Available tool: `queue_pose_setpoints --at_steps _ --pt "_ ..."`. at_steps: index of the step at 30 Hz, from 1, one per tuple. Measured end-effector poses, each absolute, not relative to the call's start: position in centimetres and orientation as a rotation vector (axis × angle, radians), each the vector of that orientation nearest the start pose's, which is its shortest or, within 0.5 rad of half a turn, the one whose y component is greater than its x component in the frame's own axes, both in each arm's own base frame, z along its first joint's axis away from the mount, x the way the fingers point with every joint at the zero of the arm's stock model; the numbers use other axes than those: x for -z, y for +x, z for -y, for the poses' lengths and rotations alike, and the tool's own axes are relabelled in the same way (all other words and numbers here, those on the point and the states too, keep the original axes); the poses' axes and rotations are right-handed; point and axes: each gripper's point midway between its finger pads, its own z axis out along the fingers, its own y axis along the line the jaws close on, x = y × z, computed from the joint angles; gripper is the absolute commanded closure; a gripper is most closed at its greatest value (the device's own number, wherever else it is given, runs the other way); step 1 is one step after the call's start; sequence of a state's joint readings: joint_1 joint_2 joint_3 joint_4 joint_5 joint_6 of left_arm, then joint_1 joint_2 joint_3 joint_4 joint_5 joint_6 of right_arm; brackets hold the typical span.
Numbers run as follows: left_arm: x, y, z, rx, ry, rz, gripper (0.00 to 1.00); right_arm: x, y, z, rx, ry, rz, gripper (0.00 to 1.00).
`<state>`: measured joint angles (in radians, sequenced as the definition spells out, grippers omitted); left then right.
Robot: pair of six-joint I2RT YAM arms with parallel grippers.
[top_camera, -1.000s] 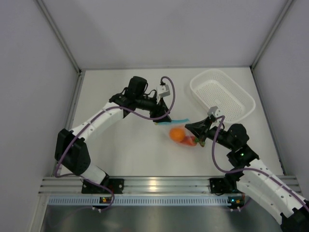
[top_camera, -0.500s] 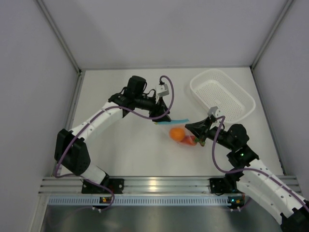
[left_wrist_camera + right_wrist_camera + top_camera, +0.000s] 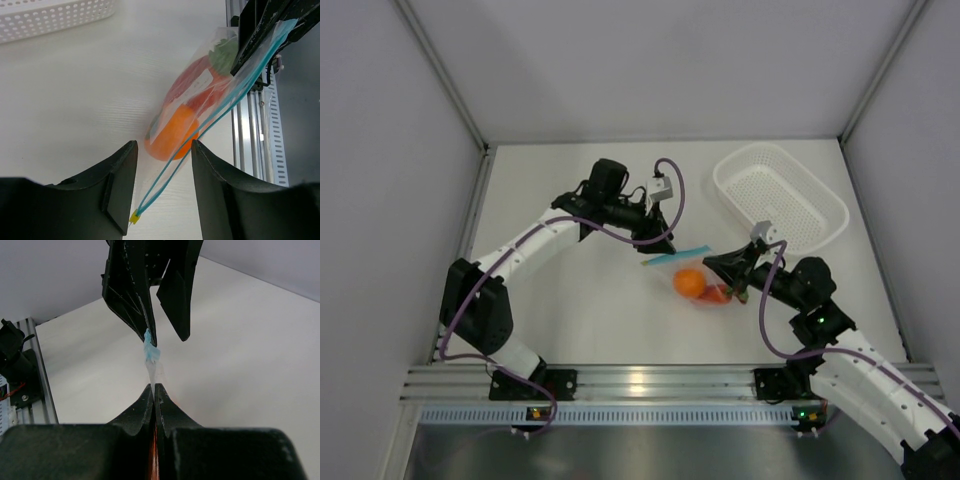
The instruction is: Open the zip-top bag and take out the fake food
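— Where's the bag (image 3: 700,270)?
— Over the middle of the table (image 3: 580,300), strung between the two arms. The right gripper (image 3: 154,390) is clamped flat on its clear film. The left gripper (image 3: 163,147) gapes, with the blue zip strip (image 3: 240,82) running between its fingers (image 3: 120,170); whether it touches them I cannot tell.
— How will it handle?
— Light, thin, crinkly, probably slick. The film will likely slide, so I'd pinch the stiffer strip near the yellow tab (image 3: 134,218).
— And the food (image 3: 172,134)?
— Inside: a smooth round orange, something red, a green tuft. Hard little toys, I'd guess; they should tumble out once the mouth opens.
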<state>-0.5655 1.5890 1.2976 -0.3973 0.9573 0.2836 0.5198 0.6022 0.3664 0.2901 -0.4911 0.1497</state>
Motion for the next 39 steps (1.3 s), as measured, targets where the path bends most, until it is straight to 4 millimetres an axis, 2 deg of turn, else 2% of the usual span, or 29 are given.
queue_pose_setpoints --at_steps 16,24,31,39 --pt "-21.0 25.1 33.2 1.287 1.369 -1.706 0.48 -23.5 19.9 -21.7 -0.906 -0.687 -1.423 1.0" --pt "-21.2 24.9 33.3 1.303 1.376 -1.696 0.53 -23.3 19.7 -21.8 -0.915 -0.69 -1.42 1.0" --pt "-20.2 24.6 33.7 1.344 1.385 -1.711 0.52 -23.6 19.0 -21.9 -0.938 -0.714 -1.384 1.0" --pt "-19.8 24.8 33.7 1.331 1.383 -1.728 0.51 -23.0 18.8 -22.3 -0.961 -0.741 -1.395 1.0"
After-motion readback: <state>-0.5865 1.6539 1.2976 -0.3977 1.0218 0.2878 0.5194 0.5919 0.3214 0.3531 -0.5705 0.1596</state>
